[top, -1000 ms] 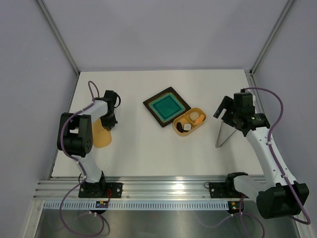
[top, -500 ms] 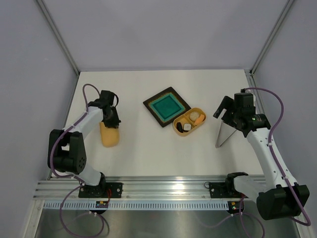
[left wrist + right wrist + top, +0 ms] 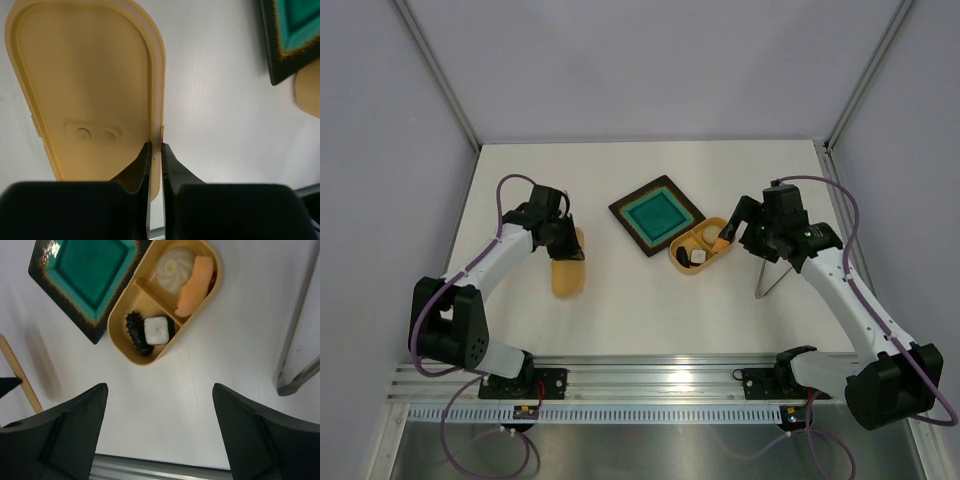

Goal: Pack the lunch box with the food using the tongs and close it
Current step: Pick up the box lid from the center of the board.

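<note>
The lunch box (image 3: 702, 246) sits open right of centre on the tabletop (image 3: 620, 310), just beside the plate (image 3: 657, 215), its long axis running lower left to upper right. Its lower-left compartment holds the white cube (image 3: 156, 330) and dark piece (image 3: 134, 332); the upper-right one holds the ball (image 3: 175, 265) and orange slice (image 3: 195, 285). The right pincer (image 3: 159, 390) hovers above the box, jaws wide apart, holding nothing. The tongs (image 3: 295, 355) lie right of the box, joined end toward the bottom. The left pincer (image 3: 155, 150) is clamped on the rim of the lid (image 3: 85, 85), left of centre, lengthwise top to bottom
</note>
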Motion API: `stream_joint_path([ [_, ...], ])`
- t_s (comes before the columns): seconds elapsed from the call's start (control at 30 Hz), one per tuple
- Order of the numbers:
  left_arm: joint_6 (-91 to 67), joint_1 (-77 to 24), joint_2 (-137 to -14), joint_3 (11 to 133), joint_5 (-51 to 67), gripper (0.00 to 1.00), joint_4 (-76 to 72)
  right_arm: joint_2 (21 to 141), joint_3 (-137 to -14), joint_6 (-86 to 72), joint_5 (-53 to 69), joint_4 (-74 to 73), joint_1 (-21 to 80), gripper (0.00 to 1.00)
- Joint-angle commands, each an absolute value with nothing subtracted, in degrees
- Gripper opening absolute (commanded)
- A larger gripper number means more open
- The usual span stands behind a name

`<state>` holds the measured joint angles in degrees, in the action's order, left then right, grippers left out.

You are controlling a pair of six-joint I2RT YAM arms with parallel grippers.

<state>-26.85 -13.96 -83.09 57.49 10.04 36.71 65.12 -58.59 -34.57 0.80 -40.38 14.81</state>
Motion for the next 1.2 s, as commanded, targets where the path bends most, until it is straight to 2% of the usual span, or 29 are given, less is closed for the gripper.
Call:
stream_joint_path([
  [0.0,-27.7,-15.0,-79.7,58.4,17.7,0.00,33.8,66.5,-59.5,-39.0,1.8,-36.0,19.1,0.93],
  [0.33,-26.9,-15.0,-77.5,57.1,29.5,0.00,31.9,76.2,-61.7,-46.4,8.3,-24.6,28.4,0.92],
  [0.8,-26.2,-15.1,-75.5,55.5,31.6,0.00,32.6,101.9,-87.4,-45.8,7.9,-24.5,41.5,0.90],
  [1.03,-26.9,-15.2,-73.7,54.2,32.6,0.00,31.9,112.0,-95.5,-43.9,11.3,-26.5,44.5,0.86],
  [1.17,-26.4,-15.1,-73.5,54.4,32.8,0.00,32.3,115.1,-98.1,-43.2,13.5,-27.3,45.6,0.78],
])
